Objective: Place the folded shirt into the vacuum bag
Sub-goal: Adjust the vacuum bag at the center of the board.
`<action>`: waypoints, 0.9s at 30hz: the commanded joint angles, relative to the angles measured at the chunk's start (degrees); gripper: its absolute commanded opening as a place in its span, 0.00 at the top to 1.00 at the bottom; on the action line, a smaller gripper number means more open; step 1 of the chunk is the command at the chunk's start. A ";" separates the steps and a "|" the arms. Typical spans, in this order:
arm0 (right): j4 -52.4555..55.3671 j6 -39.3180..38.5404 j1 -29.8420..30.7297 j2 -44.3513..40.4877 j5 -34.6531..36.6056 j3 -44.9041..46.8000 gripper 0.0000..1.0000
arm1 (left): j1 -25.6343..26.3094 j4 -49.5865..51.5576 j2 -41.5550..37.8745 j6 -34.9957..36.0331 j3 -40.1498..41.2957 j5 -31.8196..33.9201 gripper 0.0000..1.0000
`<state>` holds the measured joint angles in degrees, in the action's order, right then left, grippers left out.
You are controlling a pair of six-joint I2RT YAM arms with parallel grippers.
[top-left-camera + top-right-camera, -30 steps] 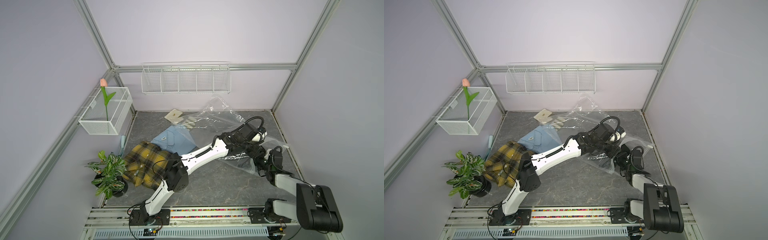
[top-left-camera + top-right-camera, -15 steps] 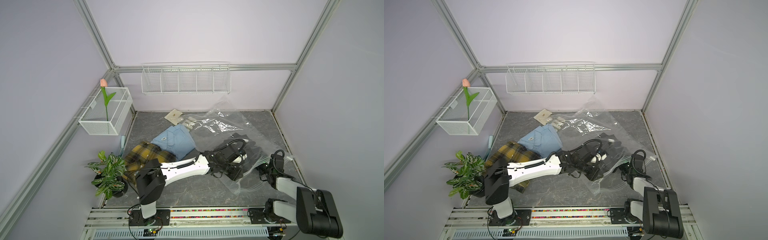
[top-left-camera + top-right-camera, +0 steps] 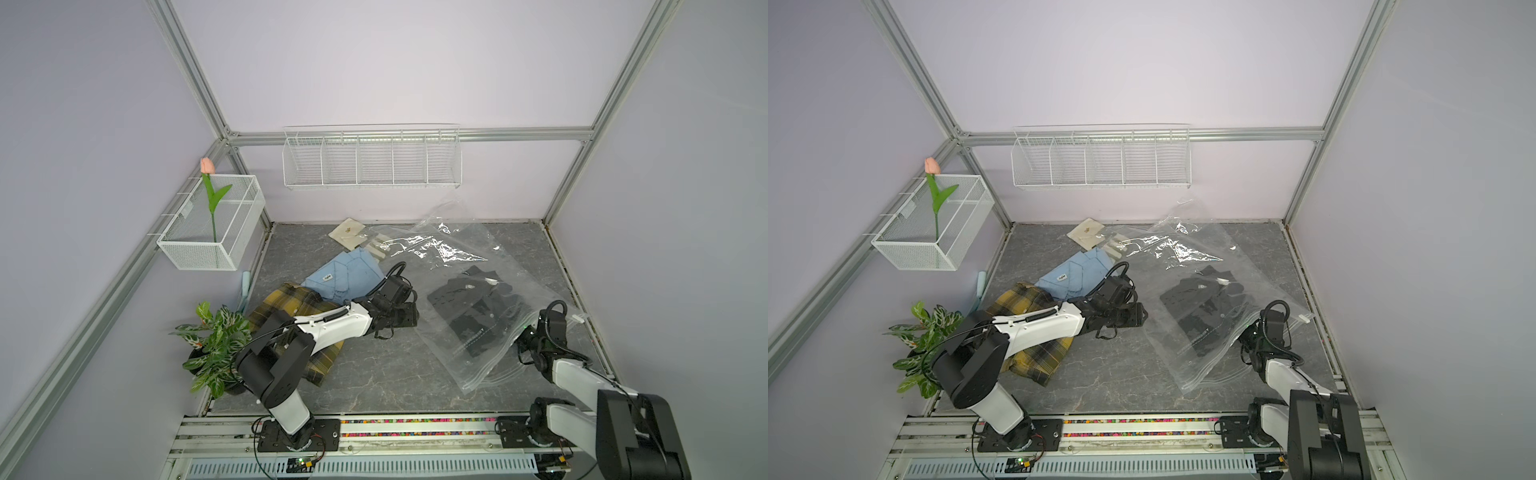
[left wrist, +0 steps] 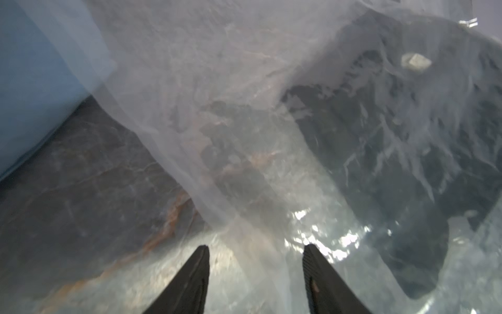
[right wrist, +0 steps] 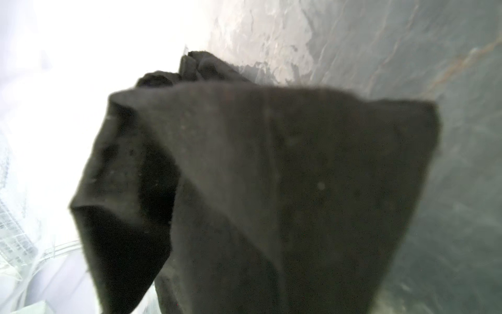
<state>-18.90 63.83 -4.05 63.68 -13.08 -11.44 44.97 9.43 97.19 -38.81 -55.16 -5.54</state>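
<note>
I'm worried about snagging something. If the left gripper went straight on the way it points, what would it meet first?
Probably the clear bag, just ahead of the open left gripper; the black shirt lies beyond, inside it.

Blue shirt [image 3: 349, 276] just beside the left fingers [image 4: 190, 280]; plaid shirt [image 3: 282, 301] and potted plant [image 3: 216, 340] farther behind them. Paper packets [image 3: 348, 232] on the grey tabletop [image 3: 374, 374], tulip [image 3: 206, 166] in a wire basket [image 3: 195, 253] and wall rack [image 3: 370, 162]: well apart from them.

top views: high, front, facing down, whole table [image 3: 374, 374] | wrist views: close, sharing the shirt [image 4: 407, 141]
</note>
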 commanded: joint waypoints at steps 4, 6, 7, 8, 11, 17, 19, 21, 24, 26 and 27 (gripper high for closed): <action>4.44 1.23 3.35 -5.58 4.89 2.30 0.93 | -3.50 -9.19 8.85 0.17 -6.77 -4.83 0.45; 5.24 2.29 4.68 -6.78 5.97 3.12 0.93 | -4.48 -7.34 12.43 2.56 -11.23 -5.71 0.46; 5.42 2.88 5.43 -7.27 6.49 3.58 0.93 | -5.05 -6.50 14.63 3.67 -13.73 -6.42 0.47; 5.58 3.51 6.06 -7.70 7.01 3.98 0.93 | -5.44 -5.72 16.49 4.62 -15.80 -6.72 0.48; 5.69 5.53 8.78 -8.70 8.93 4.94 0.93 | -6.68 -3.20 22.19 7.39 -22.69 -8.45 0.49; 3.11 9.13 14.74 -6.98 14.51 4.94 0.93 | -6.87 3.82 31.80 11.35 -40.05 -14.86 0.51; 0.54 9.76 14.95 -4.84 15.59 4.19 0.93 | -6.78 7.31 29.67 12.18 -40.88 -13.99 0.51; -1.42 9.83 14.95 -2.72 16.13 3.26 0.93 | -6.57 9.93 23.98 13.75 -37.18 -10.42 0.51; -3.74 10.24 14.95 0.20 16.80 2.17 0.93 | -5.83 14.57 13.78 15.85 -30.57 -4.89 0.49; -5.88 10.43 14.91 2.41 16.95 1.73 0.93 | -3.93 16.89 7.38 17.57 -26.98 -2.32 0.46; -6.72 10.43 14.95 3.35 16.67 1.38 0.93 | -2.49 17.86 5.40 18.43 -26.25 -1.35 0.46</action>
<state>-21.34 72.14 10.61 64.82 2.02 -8.93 39.42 22.35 109.49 -24.60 -83.11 -11.38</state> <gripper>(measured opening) 0.079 0.538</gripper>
